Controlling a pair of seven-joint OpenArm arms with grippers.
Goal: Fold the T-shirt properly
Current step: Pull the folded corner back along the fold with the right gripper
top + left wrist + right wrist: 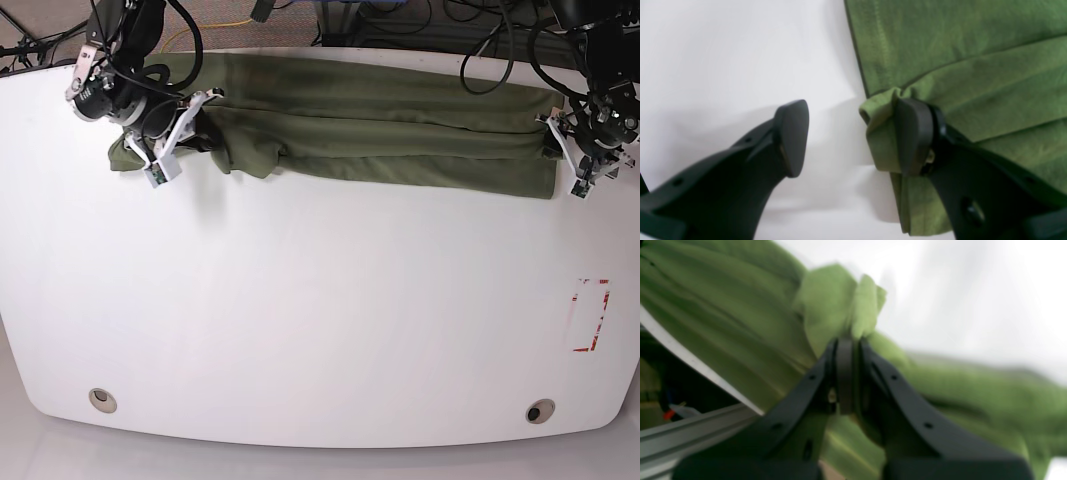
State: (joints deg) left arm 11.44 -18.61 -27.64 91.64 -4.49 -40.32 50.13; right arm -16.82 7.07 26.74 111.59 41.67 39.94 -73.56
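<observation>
The olive-green T-shirt (380, 130) lies as a long band along the far edge of the white table (320, 320). My right gripper (205, 135) is at its left end. In the right wrist view it (846, 343) is shut on a bunched fold of the T-shirt (840, 300), which is lifted a little. My left gripper (567, 155) is at the shirt's right end. In the left wrist view it (853, 138) is open. One of its fingers (913, 136) rests against the folded cloth edge (880, 133), and the other is over bare table.
The table's far edge and a metal frame rail (706, 426) run just behind the shirt. Cables (480, 40) hang behind the table. A red-and-white marker (590, 315) lies at the right. Two round holes (100, 400) sit near the front edge.
</observation>
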